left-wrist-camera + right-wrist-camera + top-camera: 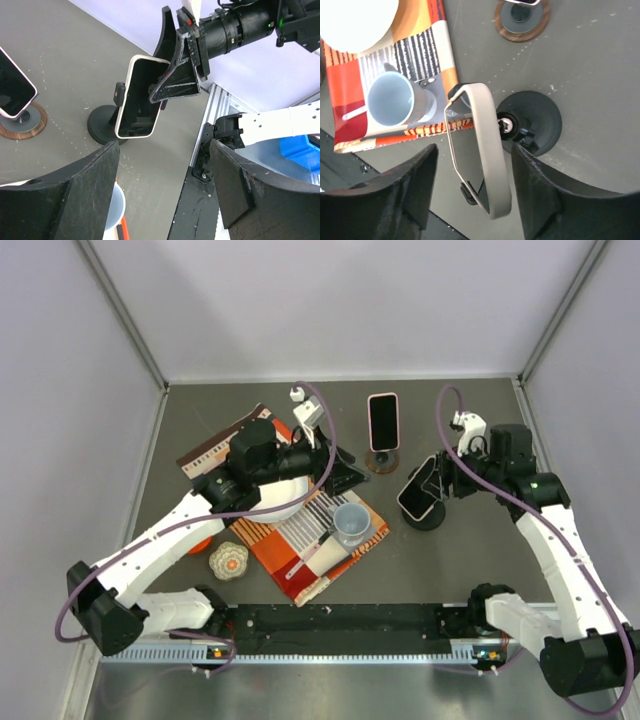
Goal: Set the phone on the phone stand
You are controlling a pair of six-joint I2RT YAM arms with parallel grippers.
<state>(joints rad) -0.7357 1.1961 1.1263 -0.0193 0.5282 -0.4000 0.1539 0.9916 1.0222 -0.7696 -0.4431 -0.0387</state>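
Leaning against the black stand (427,518) on the counter (480,420): cream-cased phone (419,490), screen dark, no txt legible. R tool (474,149) spread either side of it; contact unclear, a finger hides part of the screen. L tool (164,145) spread, holding nothing. 2nd phone (382,420) on wood-base stand (382,462), cut off in wrist views.

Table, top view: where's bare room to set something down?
Bare: near-right patch of table between cloth, black stand and rail; far-left corner behind the left arm. Crowded: cloth holds bowl and mug, arm above.
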